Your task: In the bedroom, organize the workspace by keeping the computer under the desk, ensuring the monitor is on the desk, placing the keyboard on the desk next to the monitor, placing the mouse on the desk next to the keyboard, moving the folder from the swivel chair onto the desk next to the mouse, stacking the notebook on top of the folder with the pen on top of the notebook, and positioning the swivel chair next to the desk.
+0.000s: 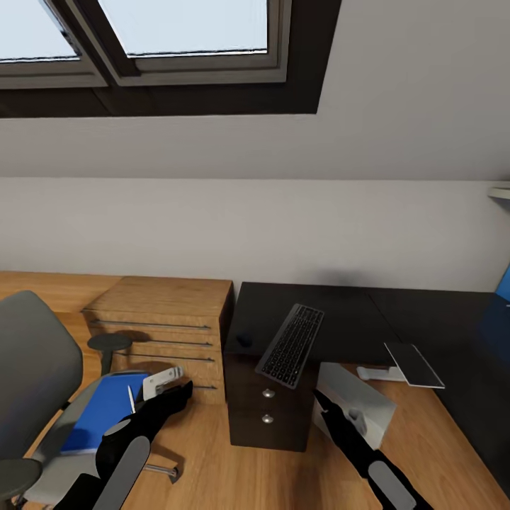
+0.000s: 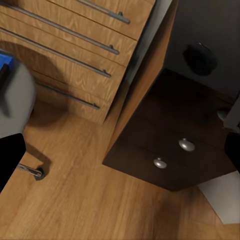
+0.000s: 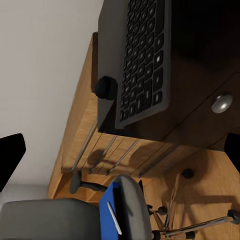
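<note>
The black keyboard (image 1: pixel 290 345) lies on the dark desk (image 1: pixel 340 312) with its near end hanging over the front edge. A black mouse (image 1: pixel 244 340) sits left of it. The monitor's white base (image 1: pixel 414 365) stands further right, and a strip of blue screen (image 1: pixel 504 283) shows at the picture's edge. The pale computer case (image 1: pixel 368 411) rests on the floor under the desk. A blue folder (image 1: pixel 106 414) with a thin white pen (image 1: pixel 131 398) lies on the grey swivel chair (image 1: pixel 32 361). My left gripper (image 1: pixel 177 394) hovers open beside the seat. My right gripper (image 1: pixel 322 404) is open below the keyboard.
A wooden dresser (image 1: pixel 170 319) with metal bar handles stands between the chair and the desk's dark drawer unit (image 1: pixel 265 411). A small white object (image 1: pixel 161 381) lies at the seat's edge; I cannot tell what it is. Wood floor (image 1: pixel 205 460) lies in front.
</note>
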`<state>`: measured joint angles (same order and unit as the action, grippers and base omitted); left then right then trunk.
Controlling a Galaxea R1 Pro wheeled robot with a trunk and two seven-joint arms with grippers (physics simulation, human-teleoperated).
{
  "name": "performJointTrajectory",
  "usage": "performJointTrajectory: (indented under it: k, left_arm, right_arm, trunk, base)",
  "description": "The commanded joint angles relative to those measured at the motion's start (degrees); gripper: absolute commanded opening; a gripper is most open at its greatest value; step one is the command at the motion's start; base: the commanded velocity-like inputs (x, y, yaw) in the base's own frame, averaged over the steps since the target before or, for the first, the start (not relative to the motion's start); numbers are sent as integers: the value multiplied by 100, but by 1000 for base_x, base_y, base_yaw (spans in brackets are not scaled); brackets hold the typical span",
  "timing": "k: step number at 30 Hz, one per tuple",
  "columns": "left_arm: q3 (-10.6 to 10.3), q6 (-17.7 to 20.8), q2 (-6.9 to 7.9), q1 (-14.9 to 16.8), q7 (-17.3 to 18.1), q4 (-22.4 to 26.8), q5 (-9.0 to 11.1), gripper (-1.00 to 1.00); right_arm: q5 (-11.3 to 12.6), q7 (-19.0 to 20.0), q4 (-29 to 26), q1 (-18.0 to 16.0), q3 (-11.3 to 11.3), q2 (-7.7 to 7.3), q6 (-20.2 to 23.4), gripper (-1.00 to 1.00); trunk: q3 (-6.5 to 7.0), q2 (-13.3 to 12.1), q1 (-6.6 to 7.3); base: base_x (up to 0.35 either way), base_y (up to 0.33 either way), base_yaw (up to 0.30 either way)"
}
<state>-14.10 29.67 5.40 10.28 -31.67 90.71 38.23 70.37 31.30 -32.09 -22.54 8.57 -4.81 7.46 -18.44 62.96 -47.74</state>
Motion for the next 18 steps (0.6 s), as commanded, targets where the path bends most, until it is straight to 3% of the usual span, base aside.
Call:
performJointTrajectory:
  k: [1, 18]
  left_arm:
    - [-11, 4, 5, 7, -59, 8, 54, 100]
    - [-14, 4, 5, 4, -66, 8, 53, 100]
  right_arm:
    - [59, 26, -30, -4, 30, -5, 21, 100]
    - [43, 60, -140, -4, 73, 7, 11, 100]
  trunk:
    - [-26, 46, -23]
    - [-331, 728, -396]
  base:
    - [0, 0, 0]
    - [0, 0, 0]
